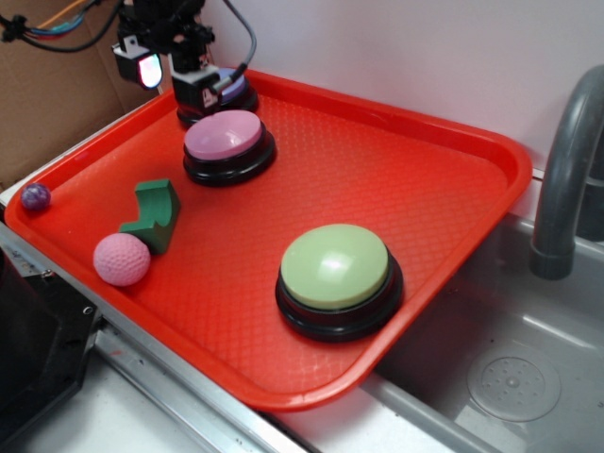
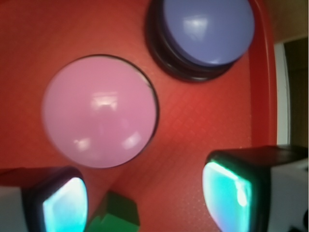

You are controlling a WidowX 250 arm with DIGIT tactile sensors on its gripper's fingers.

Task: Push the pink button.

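Note:
The pink button (image 1: 225,138) stands on a black base at the back left of the red tray (image 1: 444,179). It also shows in the wrist view (image 2: 100,111), left of centre. My gripper (image 1: 175,71) hovers above the tray's back left corner, beside and above the pink button. Its jaws are wide apart with nothing between them; in the wrist view the gripper (image 2: 145,203) shows two glowing fingertips (image 2: 227,195) over bare tray, below the pink button.
A lavender-blue-topped button (image 2: 205,31) stands behind the pink one, partly hidden under the gripper (image 1: 231,92). A larger green-topped button (image 1: 337,274), a green block (image 1: 156,215), a pink dimpled ball (image 1: 121,259) and a small purple ball (image 1: 36,196) lie on the tray. A grey faucet (image 1: 566,179) stands right.

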